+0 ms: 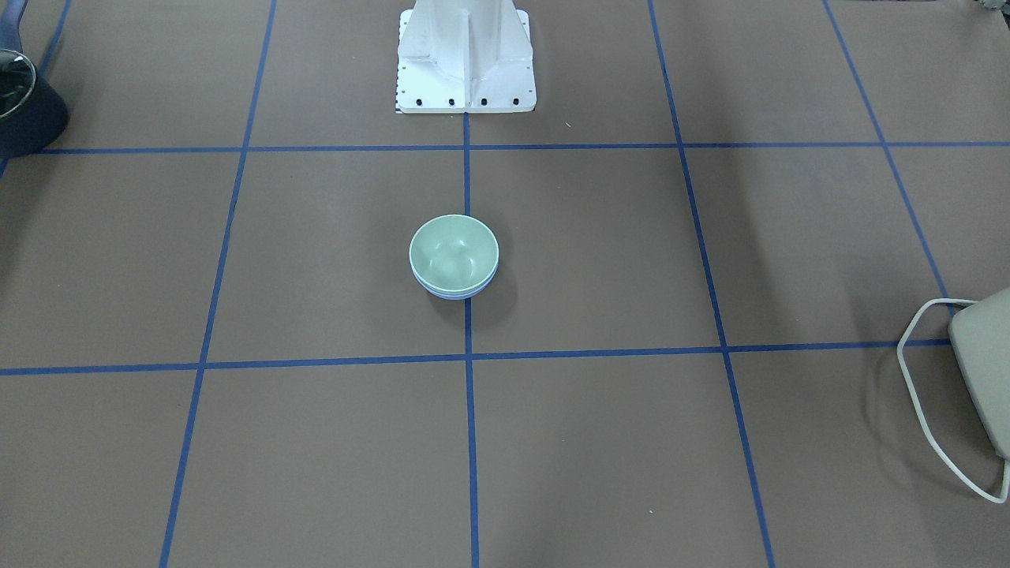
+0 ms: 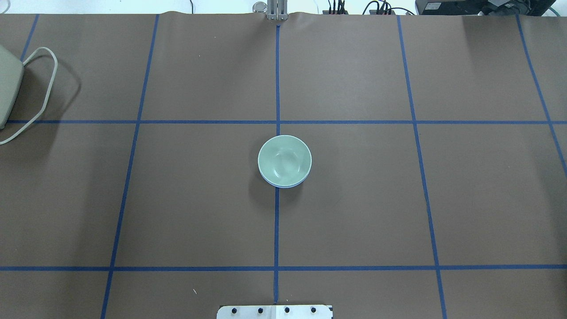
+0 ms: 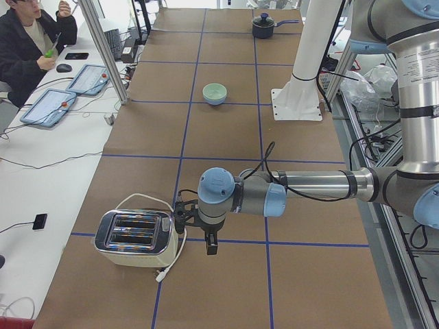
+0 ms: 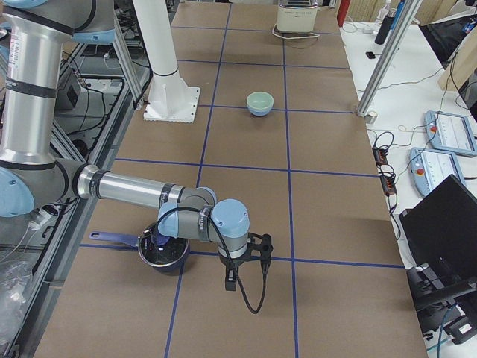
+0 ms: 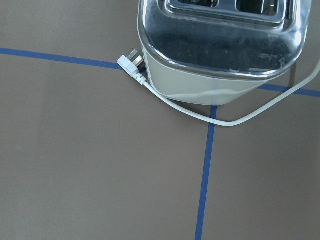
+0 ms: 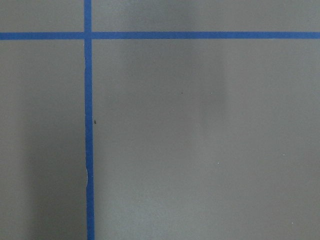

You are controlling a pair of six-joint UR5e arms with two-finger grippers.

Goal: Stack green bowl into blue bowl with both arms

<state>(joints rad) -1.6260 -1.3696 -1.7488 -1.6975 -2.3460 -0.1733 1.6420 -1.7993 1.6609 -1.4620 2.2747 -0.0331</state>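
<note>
The green bowl (image 1: 454, 251) sits nested inside the blue bowl (image 1: 456, 294) at the table's centre, on the middle tape line. Only a thin rim of the blue bowl shows under it. The green bowl also shows in the overhead view (image 2: 284, 159), with the blue bowl's rim (image 2: 283, 185) below it. Both grippers are far from the bowls and empty. My left gripper (image 3: 211, 241) hangs next to the toaster at the table's left end. My right gripper (image 4: 231, 280) hangs beside the pot at the right end. I cannot tell whether either gripper is open or shut.
A chrome toaster (image 3: 134, 236) with a loose white cord and plug (image 5: 131, 61) stands at the table's left end. A dark pot (image 4: 164, 252) stands at the right end. The white arm base (image 1: 465, 63) is behind the bowls. An operator (image 3: 27, 41) sits across the table.
</note>
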